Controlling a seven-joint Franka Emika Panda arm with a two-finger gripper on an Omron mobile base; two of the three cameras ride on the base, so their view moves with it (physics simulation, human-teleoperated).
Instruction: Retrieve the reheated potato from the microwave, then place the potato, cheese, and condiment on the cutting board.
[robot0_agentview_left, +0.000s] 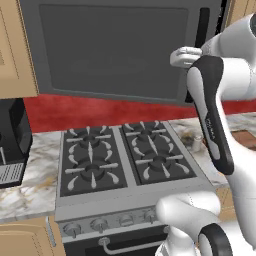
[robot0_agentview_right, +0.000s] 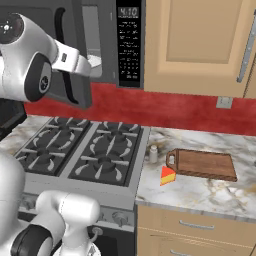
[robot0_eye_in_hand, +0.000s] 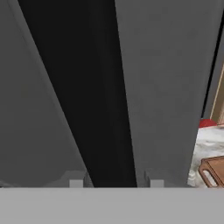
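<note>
**At the microwave door, board items waiting on the table**

I'm looking at a kitchen with tan cabinets (robot0_agentview_right: 200, 40), a red backsplash (robot0_agentview_right: 190, 112) and a marble table (robot0_agentview_right: 200, 192) to either side of a four-burner gas stove (robot0_agentview_left: 120, 155). The microwave (robot0_agentview_left: 110, 47) hangs above the stove, taking up the upper half of my left base view; in my right base view its black button panel (robot0_agentview_right: 129, 42) with the digital display sits at about 12 o'clock. There the door looks swung slightly out from the body, with a pale gap showing beside the panel, though I cannot see inside, so the potato is hidden from me.

The arm reaches up to the door's dark vertical handle (robot0_agentview_left: 201, 30) at roughly 1 o'clock in the left base view. The end effector (robot0_agentview_left: 186, 56) is right at that handle. In the hand view a dark vertical bar runs up between the two fingertips (robot0_eye_in_hand: 75, 181), which stand apart on either side of it; whether they actually press on it I cannot tell.

The cutting board (robot0_agentview_right: 204, 165) lies flat on the table right of the stove, at about 4 o'clock in the right base view, looped handle toward the stove. The condiment (robot0_agentview_right: 153, 153) stands upright near the stove's edge, just beside the board's handle end. The cheese (robot0_agentview_right: 167, 176) lies on the table just in front of that handle, apart from the board.
</note>
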